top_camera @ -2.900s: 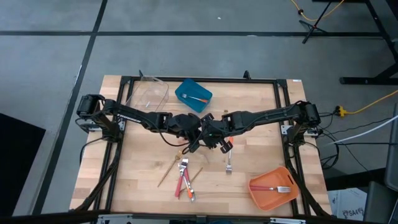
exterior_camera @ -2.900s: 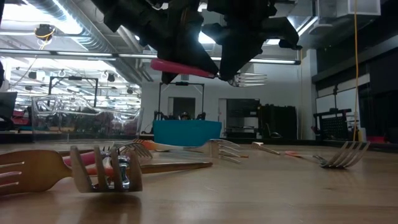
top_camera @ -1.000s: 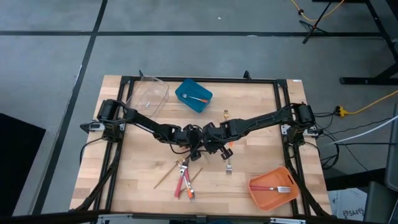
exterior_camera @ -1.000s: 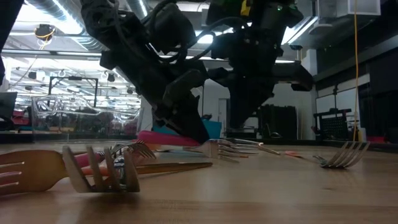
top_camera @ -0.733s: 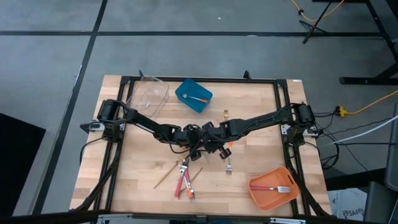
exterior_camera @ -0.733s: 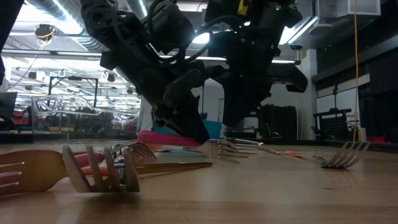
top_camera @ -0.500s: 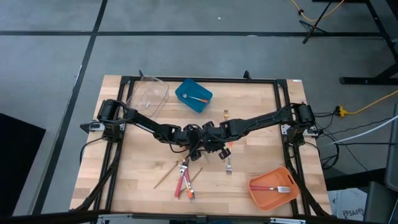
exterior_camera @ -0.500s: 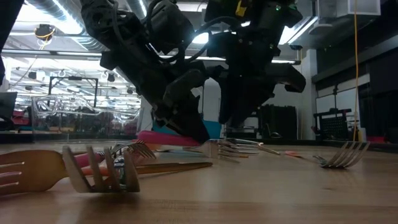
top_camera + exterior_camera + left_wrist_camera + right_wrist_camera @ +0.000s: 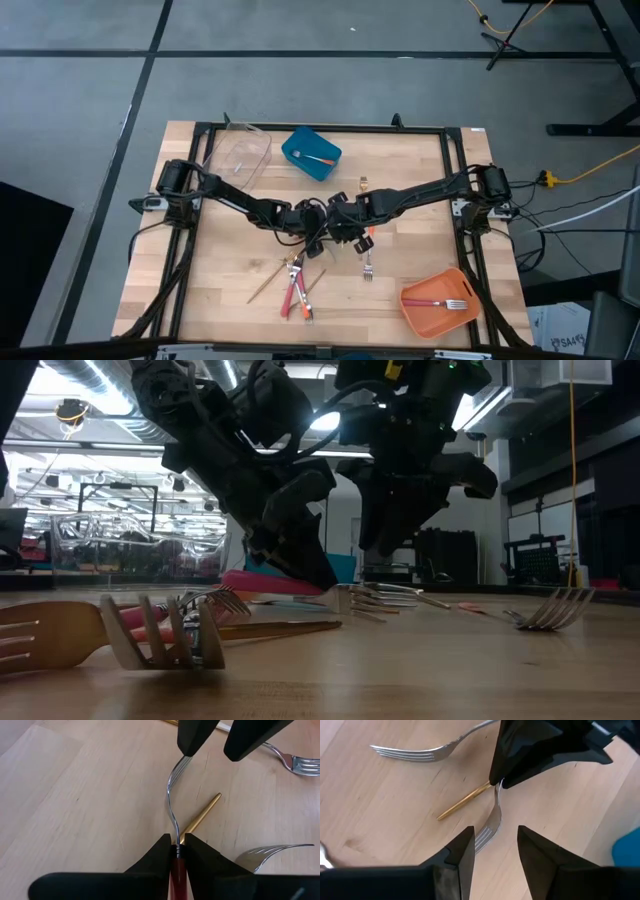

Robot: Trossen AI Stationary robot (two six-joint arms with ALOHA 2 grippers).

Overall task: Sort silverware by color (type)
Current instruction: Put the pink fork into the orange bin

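Note:
A red-handled fork (image 9: 172, 810) with a silver head hangs over the table's middle. My left gripper (image 9: 177, 845) is shut on it. My right gripper (image 9: 496, 832) faces it from the other side and points down. It is open, with one finger on each side of the fork's head (image 9: 487, 834). In the high view the two grippers (image 9: 318, 232) (image 9: 336, 230) meet at the centre and hide the fork. A gold utensil (image 9: 200, 817) lies flat on the wood beneath it. My left gripper pinches the fork between its two fingers where the red handle meets the silver neck (image 9: 176, 851). The fingers slant down and lie along the fork. The neck and head reach out past the fingertips, off the table. My right gripper's open fingers flank the fork's head; I cannot tell whether one touches it.
A heap of red-handled and gold silverware (image 9: 295, 285) lies toward the near edge, with a single fork (image 9: 367, 265) to its right. A blue bin (image 9: 311, 153) and a clear bin (image 9: 240, 152) stand at the back. An orange bin (image 9: 440, 300) stands at the near right.
My right gripper has opened around the fork's head and let it go, moving down. My left gripper and the fork have moved down.

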